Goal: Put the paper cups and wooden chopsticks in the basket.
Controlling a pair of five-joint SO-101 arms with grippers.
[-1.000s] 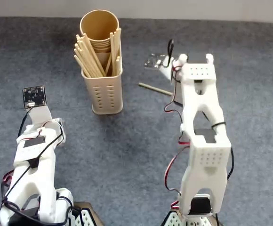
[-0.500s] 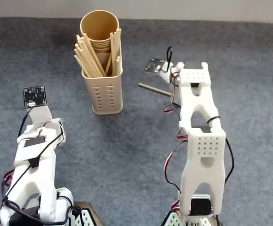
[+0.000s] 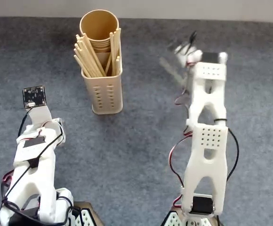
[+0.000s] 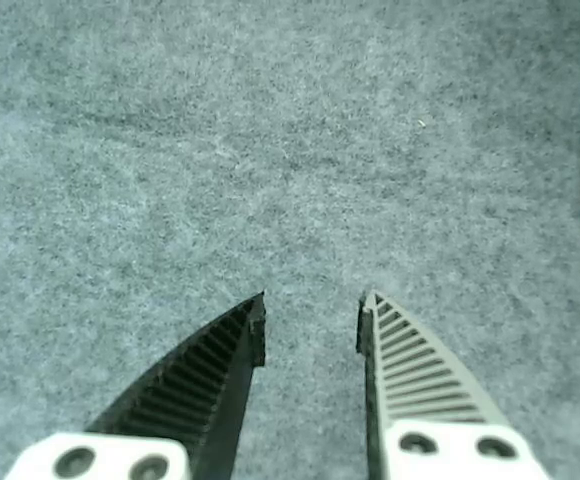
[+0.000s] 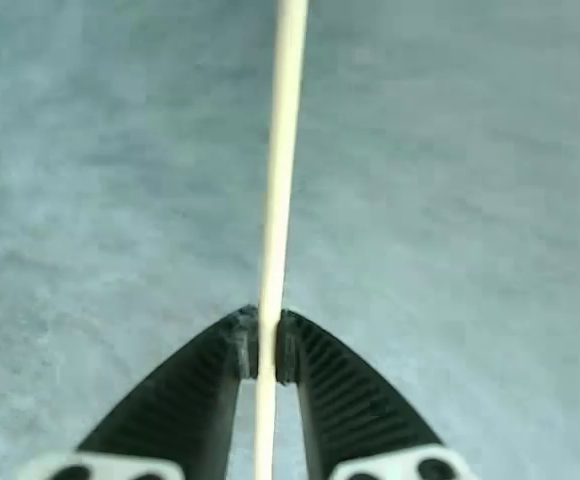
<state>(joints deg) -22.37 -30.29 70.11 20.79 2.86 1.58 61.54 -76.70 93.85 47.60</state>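
Sticking fwd past the tips, chopstick (image 5: pixel 282 150) is clamped in right end effector (image 5: pixel 266 345).

Table (image 3: pixel 127 155): grey carpet-like cloth, matt, short nubbly pile.
Basket (image 3: pixel 107 94): beige plastic, smooth, perforated walls.
Paper cups (image 3: pixel 99 23): tan paper, matt.
Wooden chopsticks (image 3: pixel 87 59): pale bare wood, no gloss.
Chopstick (image 5: pixel 280 150) in right hand (image 5: pixel 266 345): same pale wood, smooth; hand's fingers black ridged plastic.
Left hand (image 4: pixel 310 320): matt plastic, one finger black, other light grey, both ribbed.
Arm shells (image 3: pixel 204 155): white matt plastic.
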